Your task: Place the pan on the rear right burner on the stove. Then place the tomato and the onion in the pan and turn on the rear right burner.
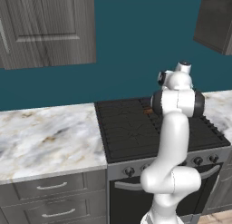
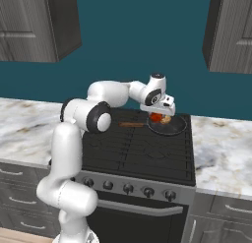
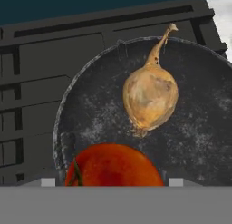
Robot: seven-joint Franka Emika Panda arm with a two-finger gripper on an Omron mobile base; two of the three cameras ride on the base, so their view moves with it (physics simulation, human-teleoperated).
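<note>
So the stove [image 2: 138, 148] has the pan [image 2: 170, 126] sitting on the rear right burner [image 2: 167, 131] already, wooden handle sticking out to the left across the grate. That part looks done. The onion [image 3: 149, 98] is lying flat on the pan floor, stalk tip pointing away from the fingers, so that one's done too.

The tomato [image 3: 113, 166] is the open question. In the hand view it sits right at the bottom, squarely between where the two fingers come up, closer to them than the onion is. In the right base view the gripper [image 2: 158, 114] hangs just over the pan with the red ball directly under it. The jaws stand wide apart, about tomato width, and honestly I can't tell whether they're clamped on it or have let go. It looks low enough to be inside the rim either way.

What's left, as far as I can judge: get clear of the tomato, then reach for the knobs [image 2: 128, 189] on the front panel and turn on that burner. No flame visible.
</note>
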